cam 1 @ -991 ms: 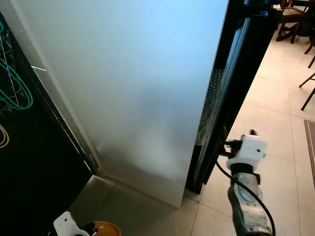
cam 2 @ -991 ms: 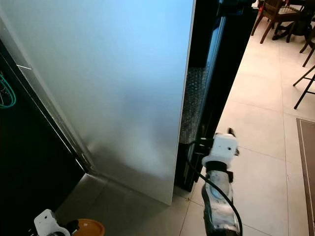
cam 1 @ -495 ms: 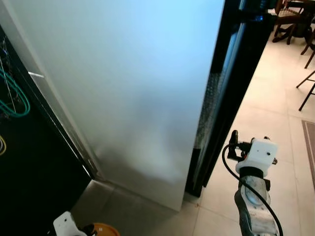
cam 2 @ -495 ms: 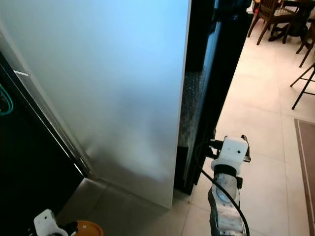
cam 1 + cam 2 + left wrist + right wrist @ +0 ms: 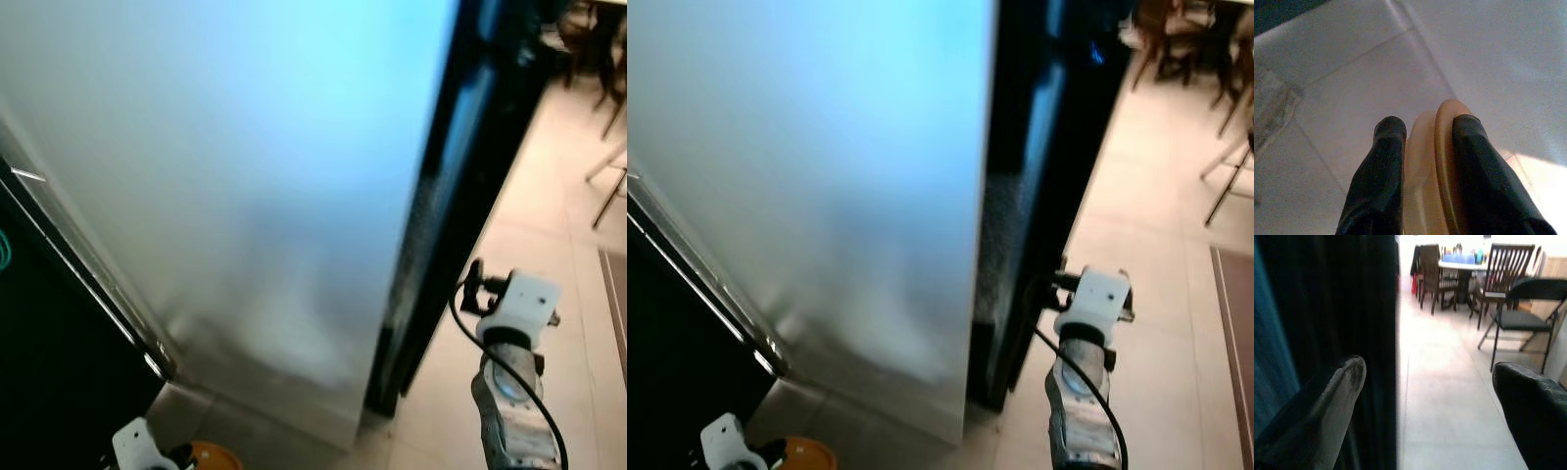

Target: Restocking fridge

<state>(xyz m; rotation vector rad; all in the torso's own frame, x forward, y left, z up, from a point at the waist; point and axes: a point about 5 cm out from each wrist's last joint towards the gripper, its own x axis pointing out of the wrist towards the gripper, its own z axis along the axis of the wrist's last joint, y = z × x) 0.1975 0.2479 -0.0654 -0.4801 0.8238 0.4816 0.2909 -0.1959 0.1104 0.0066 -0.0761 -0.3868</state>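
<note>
Your left gripper (image 5: pixel 1422 161) clamps an orange lid (image 5: pixel 1442 161) low above the floor tiles (image 5: pixel 1352 98), ready for stocking. Your right gripper (image 5: pixel 1425 396), jaws spread, faces the fridge door edge (image 5: pixel 1019 245) to pull it.

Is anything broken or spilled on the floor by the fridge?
Nothing stands out. The tiled floor beside the fridge shows no spill or damage. The left tool grips an orange container; the right tool is open near the fridge's dark edge.

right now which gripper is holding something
The left gripper: its fingers clamp an orange disc. The right gripper is open with nothing between its fingers.
</note>
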